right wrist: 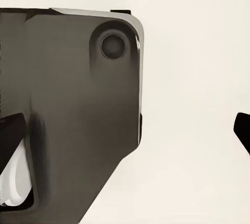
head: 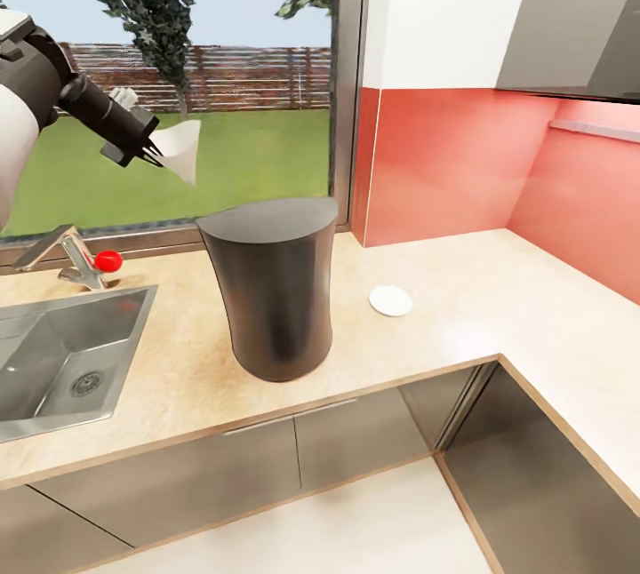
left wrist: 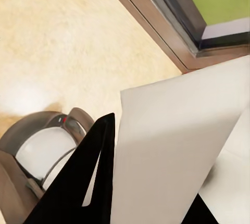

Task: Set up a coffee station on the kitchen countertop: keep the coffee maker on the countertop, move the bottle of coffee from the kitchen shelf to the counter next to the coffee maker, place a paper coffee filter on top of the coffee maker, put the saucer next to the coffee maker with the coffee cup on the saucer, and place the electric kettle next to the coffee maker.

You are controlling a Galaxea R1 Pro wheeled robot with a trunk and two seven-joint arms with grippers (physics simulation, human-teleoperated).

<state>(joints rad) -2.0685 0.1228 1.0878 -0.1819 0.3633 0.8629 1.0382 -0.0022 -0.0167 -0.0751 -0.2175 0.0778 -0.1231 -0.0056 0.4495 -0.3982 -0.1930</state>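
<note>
You are holding the paper coffee filter [head: 180, 147] in the left gripper [head: 153, 150], fingers pinched on its edge, raised before the window, above the kitchen countertop [head: 444, 290] and up-left of the coffee maker [head: 272, 294]. You are aiming for the drum's flat top: carry the cone across, centre it over that top, lower until it is touching, then release. The saucer [head: 390, 300] is lying near the drum. The right gripper is open.
</note>
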